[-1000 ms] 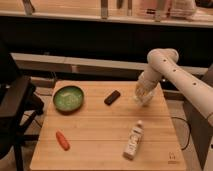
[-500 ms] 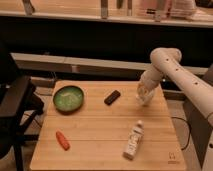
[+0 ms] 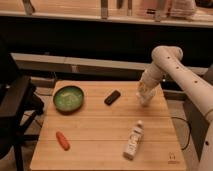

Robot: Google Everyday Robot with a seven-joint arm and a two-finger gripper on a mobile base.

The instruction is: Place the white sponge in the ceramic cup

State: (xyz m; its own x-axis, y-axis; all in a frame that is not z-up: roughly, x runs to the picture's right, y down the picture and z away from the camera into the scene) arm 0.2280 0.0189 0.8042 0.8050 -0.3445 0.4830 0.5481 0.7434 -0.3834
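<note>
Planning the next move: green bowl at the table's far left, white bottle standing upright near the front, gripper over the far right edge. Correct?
No. The camera view shows the white bottle lying on its side, not upright. The green bowl is at the far left, the gripper over the far right edge.

The table (image 3: 100,127) is pale, matt planked wood; the green bowl (image 3: 68,98) looks glossy, perhaps glazed; the pincer (image 3: 144,96), over the table's far right, smooth off-white plastic.

Cream-white pincer (image 3: 144,97) above tan table (image 3: 100,131); green bowl (image 3: 68,98), orange carrot (image 3: 62,140), black bar (image 3: 112,97).
</note>
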